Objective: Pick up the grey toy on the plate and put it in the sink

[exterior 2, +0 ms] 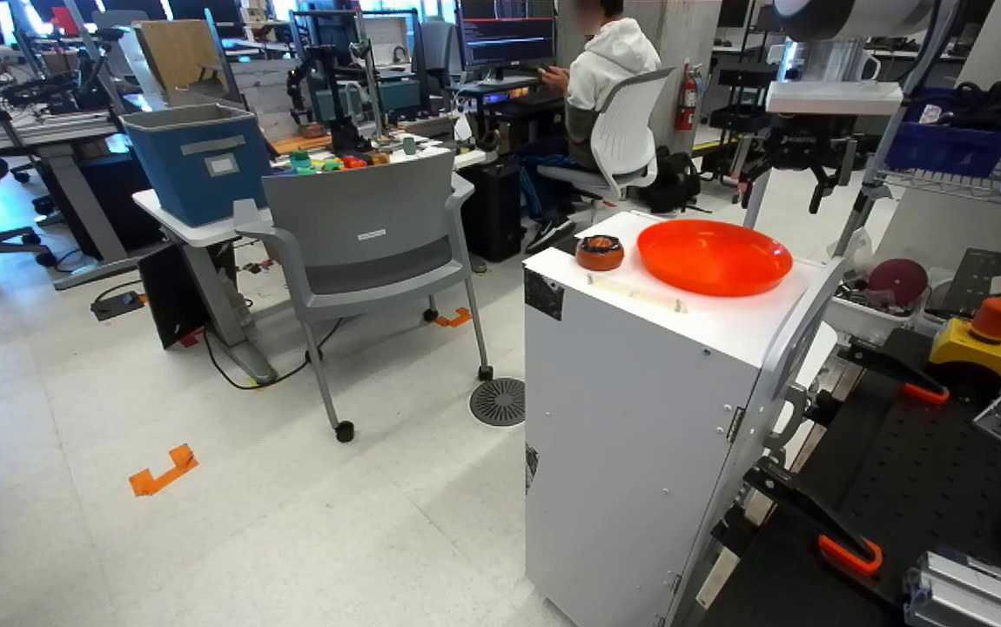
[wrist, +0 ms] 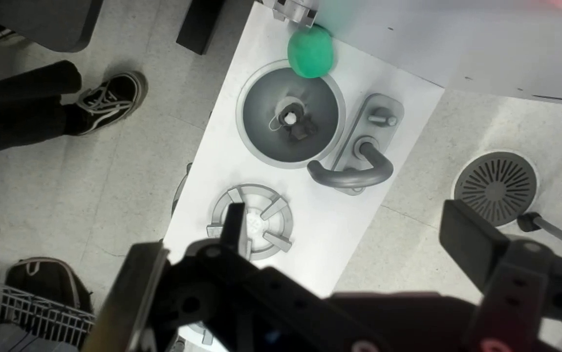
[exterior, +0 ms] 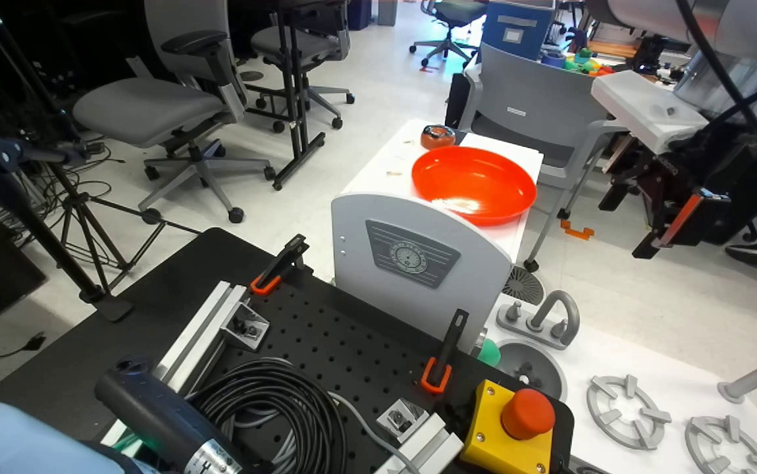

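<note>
While the gripper (wrist: pixel 352 234) hung well above the level of the sink (wrist: pixel 261 93), jaws spread wide with nothing between them, the grey toy (wrist: pixel 304 128) — most likely the small dark lump in view — lay near the sink's centre, so the task looked all but done. It seemed light and perhaps soft, its make too small to judge; a pinch across its thickest part would probably have held best, clear of the thin pale loop (wrist: pixel 274 122) beside it, while the sink's curved wall would likely have left limited room for wide jaws. The orange plate (exterior: pixel 474 181) stood beyond the grey back panel (exterior: pixel 470 276) that rose beside the sink. That panel's dial badge (exterior: pixel 410 257) carried marks too fine to read; the gripper's lettering (exterior 2: pixel 800 139) looked like ROBOTIQ, and a white label (exterior 2: pixel 223 165) on the blue bin (exterior 2: pixel 204 200), well apart from the sink, could not be made out.
</note>
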